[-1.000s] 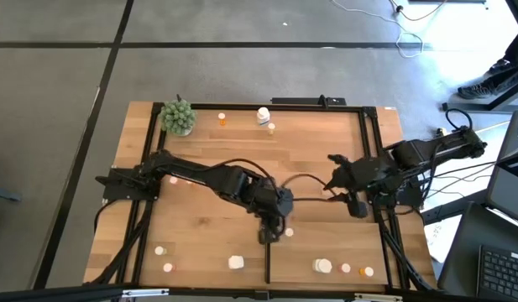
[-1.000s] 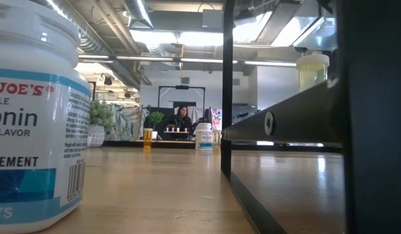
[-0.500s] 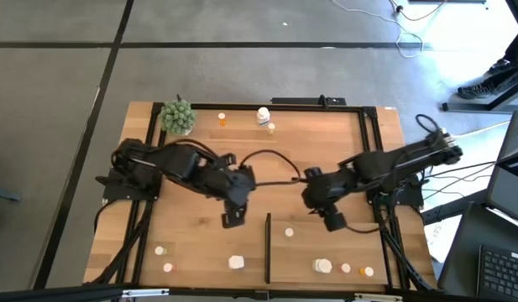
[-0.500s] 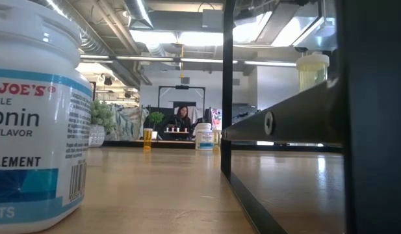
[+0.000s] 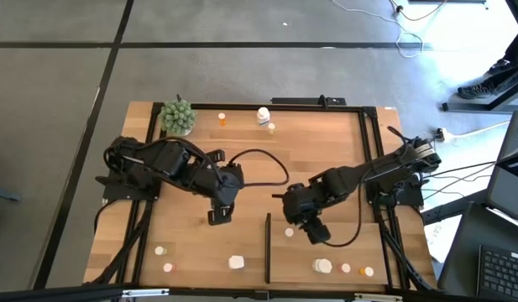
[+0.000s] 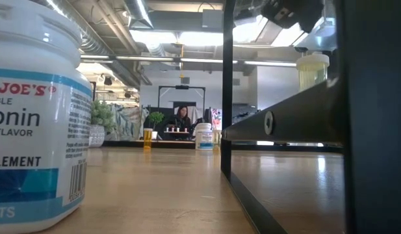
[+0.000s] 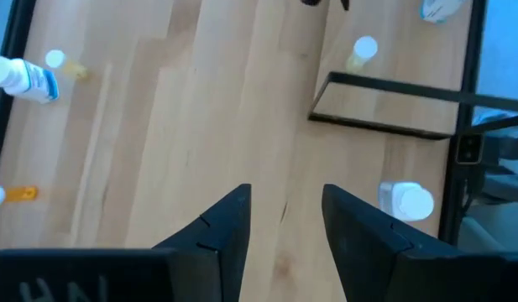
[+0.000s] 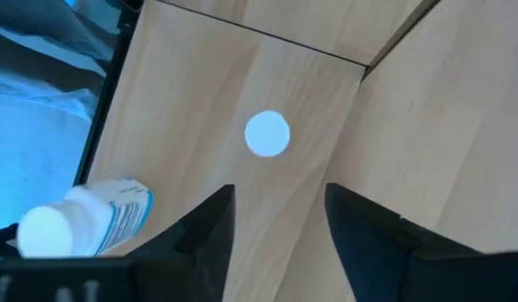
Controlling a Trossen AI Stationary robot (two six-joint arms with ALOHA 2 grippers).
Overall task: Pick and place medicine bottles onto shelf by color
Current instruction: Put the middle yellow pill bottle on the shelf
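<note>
Hovering right gripper (image 8: 275, 220), jaws spread and empty, directly over an upright white-capped bottle (image 8: 266, 134) lower centre of the high view | left gripper (image 5: 218, 215) has pulled back left, jaws parted, empty | shelf (image 5: 326, 239) bottle just released there; we judge right arm takes over next.

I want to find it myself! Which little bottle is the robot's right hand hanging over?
Look at the wooden table from above and find the thin black strip near its front edge. Just right of it, under the right gripper, one small bottle stands alone. Its round white cap faces straight up, and the bigger white bottle nearby stands upright too.
</note>
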